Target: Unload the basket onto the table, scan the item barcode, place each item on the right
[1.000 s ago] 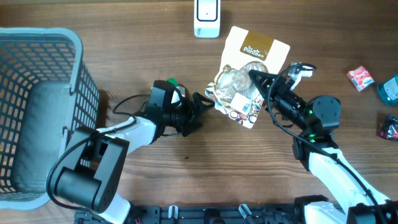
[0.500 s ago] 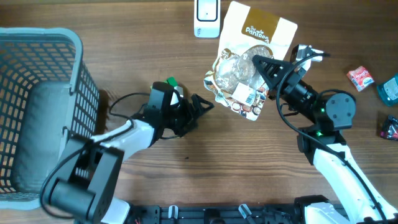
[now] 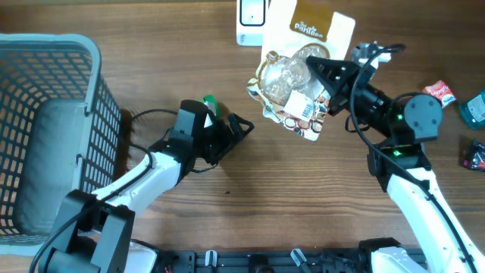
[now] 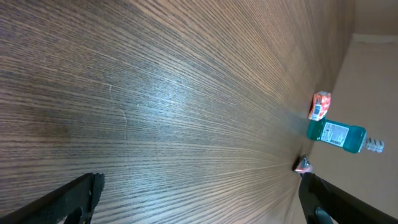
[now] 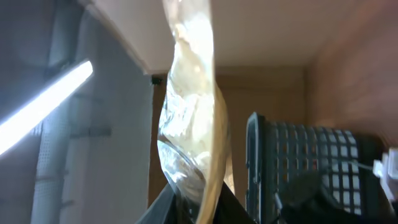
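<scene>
One snack pouch (image 3: pixel 286 82), gripped by right end effector (image 3: pixel 320 77), just beside white scanner (image 3: pixel 251 21); left end effector (image 3: pixel 239 128) wide open over worktop (image 3: pixel 189 53).

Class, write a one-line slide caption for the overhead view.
Right hand holds a snack bag partly over the white scanner; left hand open and empty, grey basket nearby.

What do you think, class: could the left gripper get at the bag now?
Probably yes. The left gripper is open and empty, with only table between it and the bag, though the right gripper is shut on the bag.
</scene>
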Controlling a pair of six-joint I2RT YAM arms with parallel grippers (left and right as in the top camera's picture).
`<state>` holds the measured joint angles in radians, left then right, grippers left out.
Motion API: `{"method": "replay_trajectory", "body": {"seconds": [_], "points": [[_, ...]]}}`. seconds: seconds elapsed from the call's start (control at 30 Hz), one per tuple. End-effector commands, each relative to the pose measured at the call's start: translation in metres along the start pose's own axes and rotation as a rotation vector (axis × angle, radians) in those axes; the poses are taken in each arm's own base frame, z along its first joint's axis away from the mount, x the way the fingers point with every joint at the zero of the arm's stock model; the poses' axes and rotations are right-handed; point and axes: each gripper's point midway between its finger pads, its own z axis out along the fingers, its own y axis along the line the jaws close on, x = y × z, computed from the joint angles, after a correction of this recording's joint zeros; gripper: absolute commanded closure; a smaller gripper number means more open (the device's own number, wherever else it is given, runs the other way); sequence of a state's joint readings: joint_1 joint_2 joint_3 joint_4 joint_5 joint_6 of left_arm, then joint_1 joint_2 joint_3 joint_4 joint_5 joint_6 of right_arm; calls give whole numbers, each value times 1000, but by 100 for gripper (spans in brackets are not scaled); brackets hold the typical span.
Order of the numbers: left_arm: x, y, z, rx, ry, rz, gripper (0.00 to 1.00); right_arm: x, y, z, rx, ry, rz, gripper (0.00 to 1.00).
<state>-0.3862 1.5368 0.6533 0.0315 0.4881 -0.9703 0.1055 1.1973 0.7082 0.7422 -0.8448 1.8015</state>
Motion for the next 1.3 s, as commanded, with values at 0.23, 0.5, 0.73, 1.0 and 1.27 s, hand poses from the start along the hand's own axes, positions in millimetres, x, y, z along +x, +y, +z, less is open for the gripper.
{"method": "replay_trajectory", "body": {"seconds": [0.23,0.5,0.73,1.0,1.27], "points": [[-3,1,-2,-5,-20,23,0,-35,41,0,-38,-221,-527,80],[-3,1,-2,-5,-20,23,0,-64,50,14,40,-308,-959,75],[-3,0,-2,-2,-22,25,0,-113,27,50,153,-394,-981,75],[3,9,-2,-37,3,3,0,-149,-23,61,446,-371,-1020,38],[0,15,-3,-66,-19,-4,0,-144,-78,28,744,-263,-995,18]]}}
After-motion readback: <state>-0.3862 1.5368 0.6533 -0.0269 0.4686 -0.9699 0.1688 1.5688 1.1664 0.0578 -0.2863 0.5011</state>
